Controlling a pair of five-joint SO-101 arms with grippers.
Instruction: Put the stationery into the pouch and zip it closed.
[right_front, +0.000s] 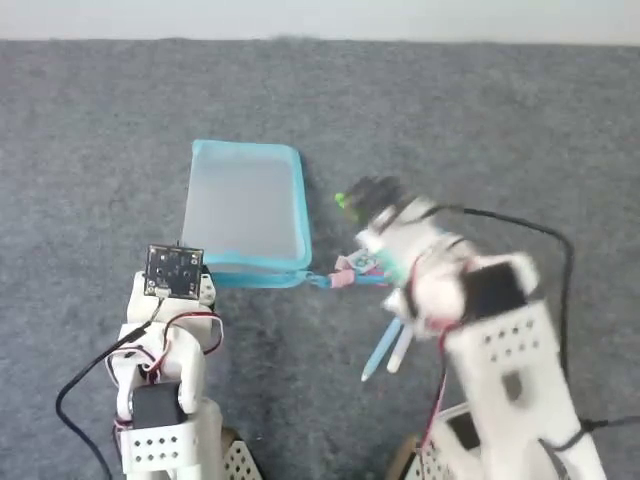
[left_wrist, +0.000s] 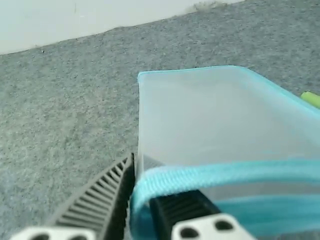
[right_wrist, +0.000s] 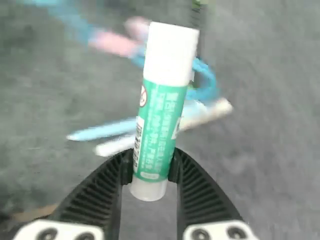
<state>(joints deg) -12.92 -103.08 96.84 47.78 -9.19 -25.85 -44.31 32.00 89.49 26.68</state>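
A translucent pouch (right_front: 245, 205) with blue trim lies on the grey carpet with its near edge held up. My left gripper (left_wrist: 142, 200) is shut on the blue zipper edge (left_wrist: 210, 175) at the pouch's near left corner. My right gripper (right_wrist: 150, 167) is shut on a white and green glue stick (right_wrist: 161, 105), held above the carpet just right of the pouch's pink zip pull (right_front: 343, 278). Under the right arm lie a light blue pen (right_front: 381, 353) and a white pen (right_front: 400, 350). The same pens (right_wrist: 102, 132) lie below the glue stick in the right wrist view.
A small green item (right_front: 342, 200) lies on the carpet right of the pouch, beside the right arm's dark wrist. A blue looped object (right_wrist: 204, 75) lies by the pens. Grey carpet spreads to the far wall.
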